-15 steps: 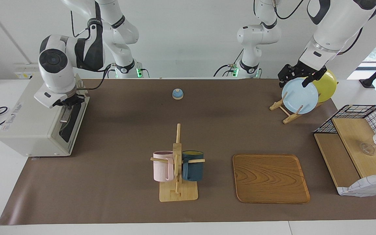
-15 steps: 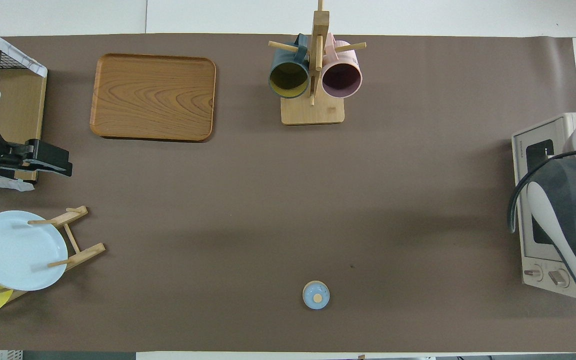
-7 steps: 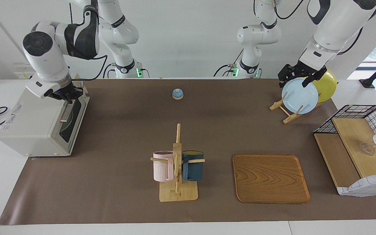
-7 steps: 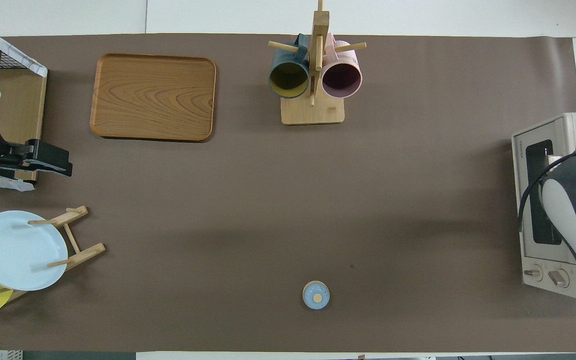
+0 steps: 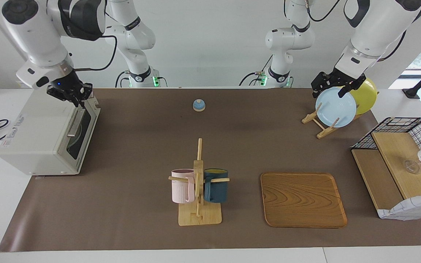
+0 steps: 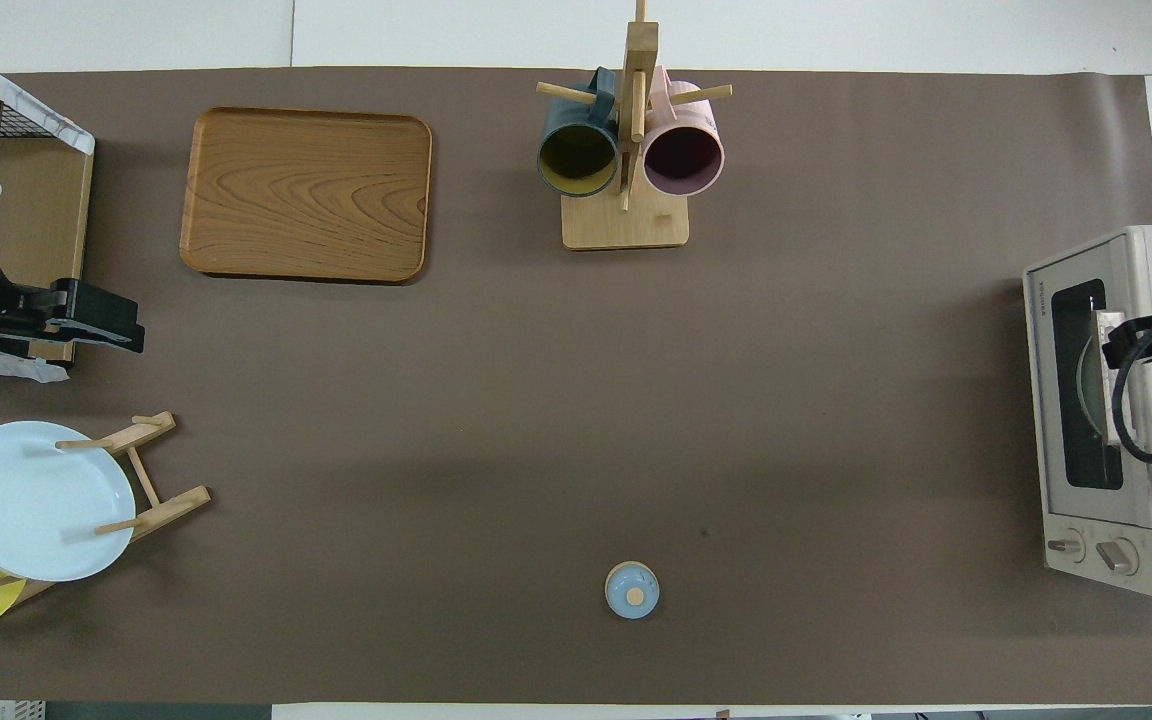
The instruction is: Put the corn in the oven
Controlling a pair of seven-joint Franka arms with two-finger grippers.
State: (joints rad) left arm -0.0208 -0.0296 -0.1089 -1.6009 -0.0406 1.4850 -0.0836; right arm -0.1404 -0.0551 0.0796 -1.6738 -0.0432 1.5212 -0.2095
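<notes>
Facing view: right gripper has lifted off closed oven, jaw state unreadable; left gripper waits wide; corn unseen, likely inside.

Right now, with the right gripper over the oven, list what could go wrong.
The oven door is shut and no corn shows, so whether it is inside can't be checked.
The right gripper hangs close over the door's top edge; a low swing could clip the handle.
The left gripper waits open beside the blue plate; dropping might topple it.
</notes>
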